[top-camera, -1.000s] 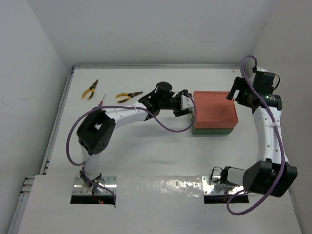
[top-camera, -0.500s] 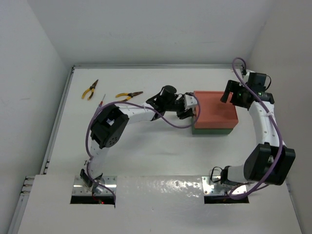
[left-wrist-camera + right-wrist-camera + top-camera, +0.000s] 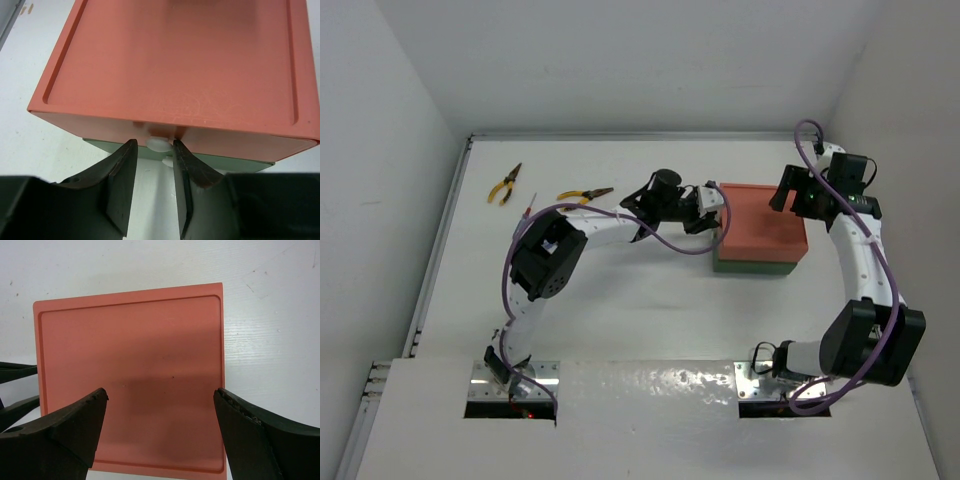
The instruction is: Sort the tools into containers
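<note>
The box stands right of centre, with the salmon-red tray [image 3: 762, 222] stacked on the dark green tray [image 3: 756, 266]. My left gripper [image 3: 713, 208] is at the box's left face. In the left wrist view it [image 3: 154, 145] is closing, its fingertips either side of the red tray's white knob [image 3: 160, 143]. The green tray's knob [image 3: 169, 162] sits just below. My right gripper [image 3: 789, 190] is open wide and empty above the red tray's top [image 3: 130, 365]. Two yellow-handled pliers [image 3: 504, 185] [image 3: 584, 196] and one screwdriver [image 3: 529, 207] lie at the far left. The other screwdrivers are not visible.
White walls enclose the table on the left, back and right. The left arm [image 3: 590, 232] stretches across the middle of the table towards the box. The right arm [image 3: 865, 260] runs along the right side.
My left gripper has moved down a little at the box's left face and its knob. My right gripper has moved down a little over the red tray's top.
</note>
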